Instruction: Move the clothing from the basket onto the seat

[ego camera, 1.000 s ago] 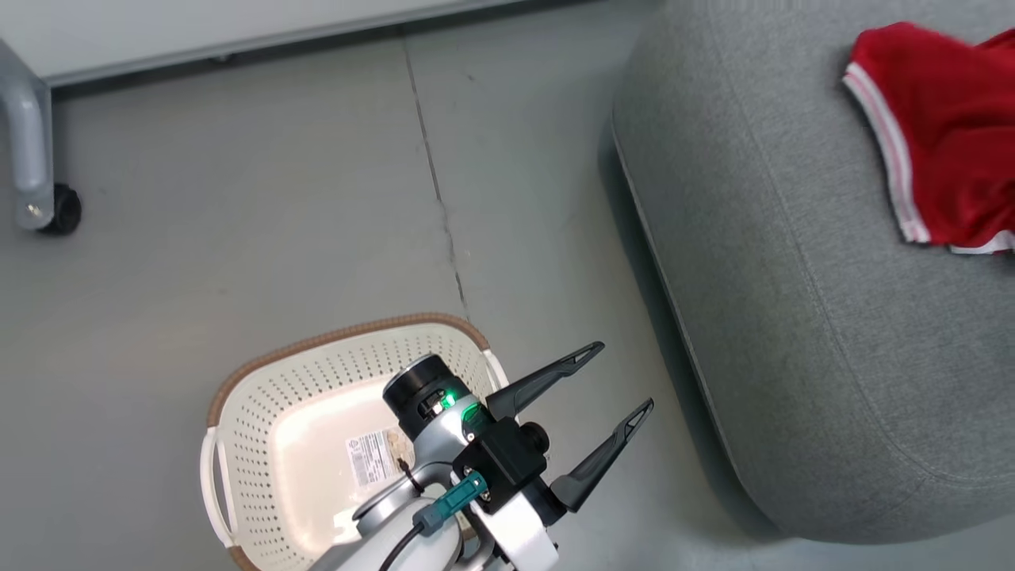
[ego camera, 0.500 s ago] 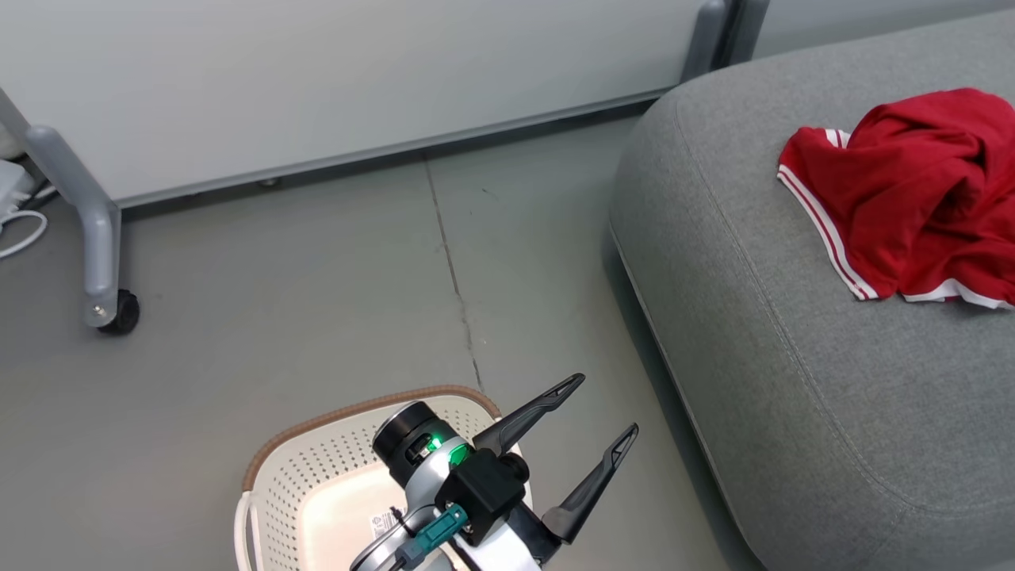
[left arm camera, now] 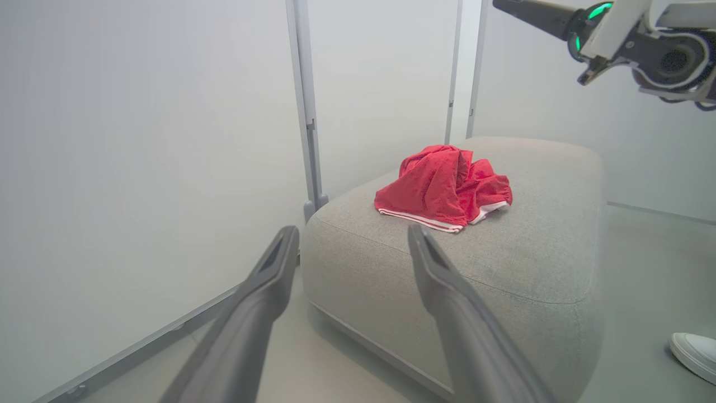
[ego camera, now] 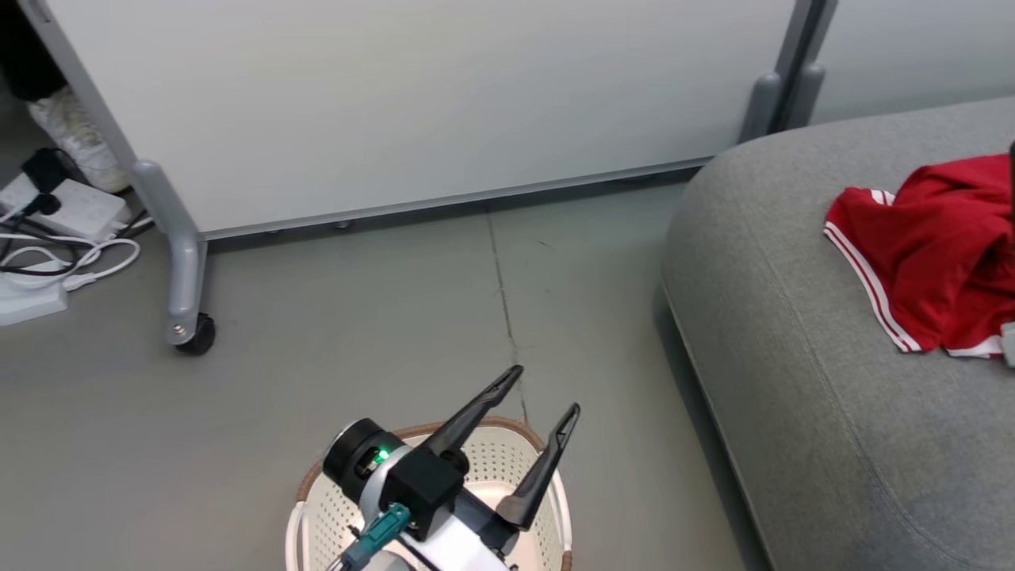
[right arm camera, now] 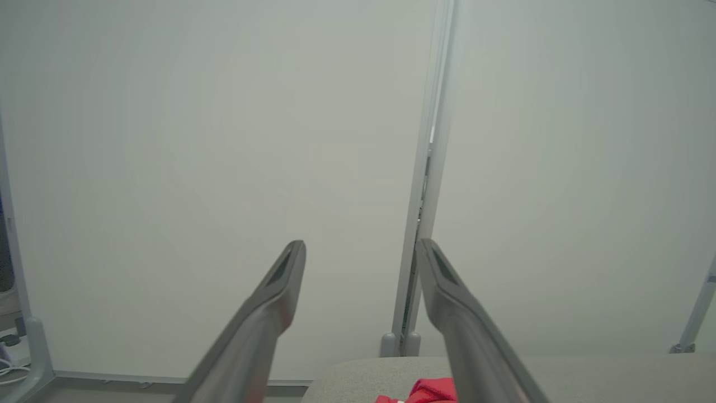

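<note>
Two pincers spread wide, neither gripping anything. Nearest, left pincer (ego camera: 547,388) over far rim of basket (ego camera: 496,460); could hook that rim or the perforated side on a careless dip and tip the light tub. Cannot tell whether more lies inside, arm covering most of it. Further on, clothing (ego camera: 928,254) heaped loose on seat (ego camera: 793,357); likely to get dragged floorward if right pincer (right arm camera: 361,246), up above it and aimed at the wall, sweeps low. Farthest, castor leg (ego camera: 186,301) and cables (ego camera: 71,262) on floor: snag risk for wheels.
</note>
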Robot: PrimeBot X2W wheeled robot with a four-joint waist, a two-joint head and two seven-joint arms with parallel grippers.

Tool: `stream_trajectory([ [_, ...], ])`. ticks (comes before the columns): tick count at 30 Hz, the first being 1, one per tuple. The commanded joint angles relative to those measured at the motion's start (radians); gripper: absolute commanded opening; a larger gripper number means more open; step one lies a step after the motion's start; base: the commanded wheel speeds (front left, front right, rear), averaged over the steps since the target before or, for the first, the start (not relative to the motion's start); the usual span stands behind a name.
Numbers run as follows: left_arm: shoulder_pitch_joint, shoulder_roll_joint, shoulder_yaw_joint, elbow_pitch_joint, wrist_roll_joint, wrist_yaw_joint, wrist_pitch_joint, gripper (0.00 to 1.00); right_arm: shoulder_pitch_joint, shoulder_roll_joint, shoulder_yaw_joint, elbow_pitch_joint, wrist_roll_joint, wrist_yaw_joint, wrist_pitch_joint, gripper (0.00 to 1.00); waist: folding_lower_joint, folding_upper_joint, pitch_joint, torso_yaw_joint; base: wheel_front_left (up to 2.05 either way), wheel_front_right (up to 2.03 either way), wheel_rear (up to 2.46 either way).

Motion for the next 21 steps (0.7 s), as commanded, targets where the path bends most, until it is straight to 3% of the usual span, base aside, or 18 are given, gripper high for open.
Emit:
stream_trajectory([
  [1, 0.015, 0.004, 0.019, -0.006, 0.002, 0.0, 0.0, 1.0, 0.03, 0.022, -0.012, -0.037, -0.014, 0.0, -0.004, 1.0, 0.0, 0.0, -0.015, 0.025, 0.0, 0.0, 0.0],
  [12, 0.08, -0.002, 0.218, 0.001, 0.002, 0.008, 0.0, 1.0, 0.214, 0.162, 0.011, -0.205, -0.142, 0.0, -0.005, 1.0, 0.0, 0.0, -0.037, 0.135, 0.0, 0.0, 0.0],
  [21, 0.144, -0.002, 0.309, -0.066, -0.01, 0.097, 0.0, 1.0, 0.345, 0.313, 0.01, -0.211, -0.197, 0.0, -0.005, 1.0, 0.0, 0.0, -0.047, 0.187, 0.0, 0.0, 0.0],
])
